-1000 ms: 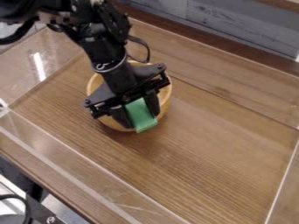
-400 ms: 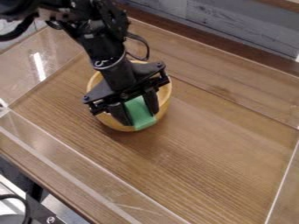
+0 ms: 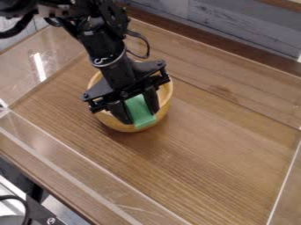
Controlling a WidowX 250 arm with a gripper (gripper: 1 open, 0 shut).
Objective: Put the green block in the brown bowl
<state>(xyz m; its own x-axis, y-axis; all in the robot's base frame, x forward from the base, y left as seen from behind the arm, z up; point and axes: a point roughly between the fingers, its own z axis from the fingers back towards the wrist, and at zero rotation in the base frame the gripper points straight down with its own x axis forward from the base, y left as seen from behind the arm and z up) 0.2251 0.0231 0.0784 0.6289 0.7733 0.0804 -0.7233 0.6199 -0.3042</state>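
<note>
Table (image 3: 212,145): wooden, beneath everything.
Robot arm (image 3: 104,44): black, reaching down over the bowl from the upper left.
Brown bowl (image 3: 166,95): round, on the table, partly hidden behind the arm.
Jaws (image 3: 127,105): clenched on the green block.
Green block (image 3: 140,111): tilted, over the bowl's near part.

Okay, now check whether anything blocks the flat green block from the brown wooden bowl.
Nothing visible does: the black pincer holds the flat green block over the round brown wooden bowl, with nothing seen between them.
</note>
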